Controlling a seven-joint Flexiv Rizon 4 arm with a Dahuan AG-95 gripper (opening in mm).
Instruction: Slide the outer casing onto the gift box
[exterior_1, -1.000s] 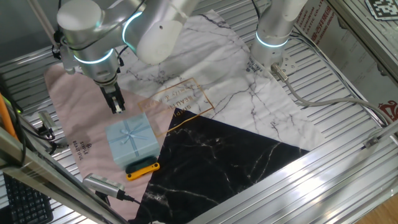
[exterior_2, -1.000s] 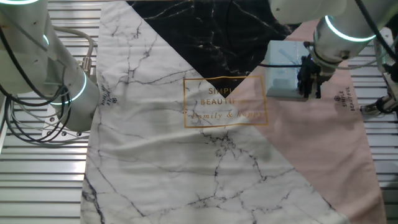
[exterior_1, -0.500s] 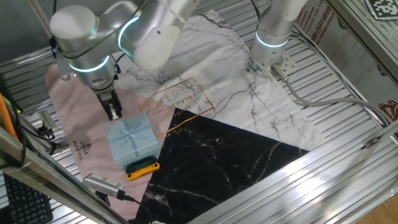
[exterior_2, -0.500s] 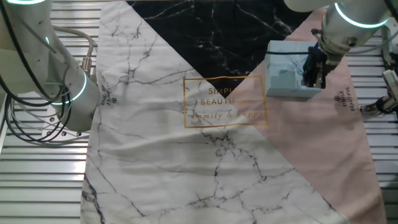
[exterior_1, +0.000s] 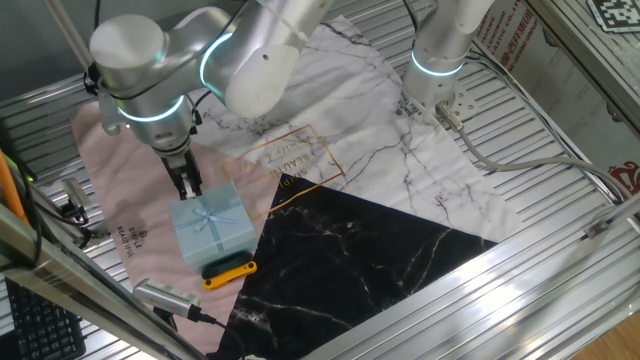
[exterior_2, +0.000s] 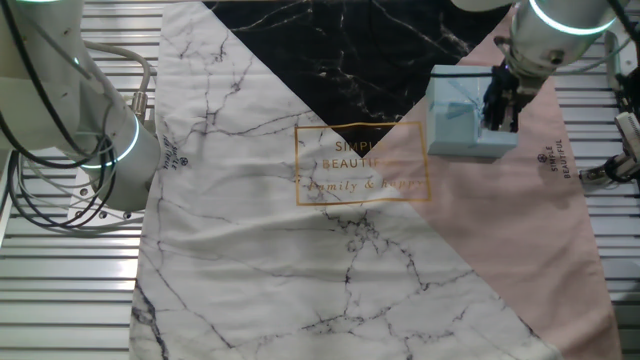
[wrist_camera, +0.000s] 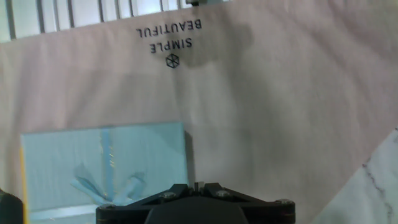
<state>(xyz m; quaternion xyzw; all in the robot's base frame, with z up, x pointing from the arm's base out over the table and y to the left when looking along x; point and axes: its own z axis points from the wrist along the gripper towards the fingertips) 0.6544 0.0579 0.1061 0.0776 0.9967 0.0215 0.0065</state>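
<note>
The outer casing (exterior_1: 210, 222) is a pale blue squarish sleeve with a ribbon bow on top. It lies on the pink part of the cloth and also shows in the other fixed view (exterior_2: 462, 118) and the hand view (wrist_camera: 102, 163). No separate tray with a dark interior or a red-orange item shows; the gift box is hidden or out of view. My gripper (exterior_1: 190, 188) points down at the casing's far edge, fingers together and holding nothing. It also shows in the other fixed view (exterior_2: 498, 112) and at the bottom of the hand view (wrist_camera: 198, 185).
A yellow-and-black bar (exterior_1: 229, 270) lies right in front of the casing. A grey camera is mounted on the frame at the near left. A second arm's base (exterior_1: 440, 50) stands at the back right. The patterned cloth (exterior_1: 400, 170) covers a slatted metal table.
My gripper has shifted a little along the casing's far edge and closer onto it. The casing stays in about the same place.
</note>
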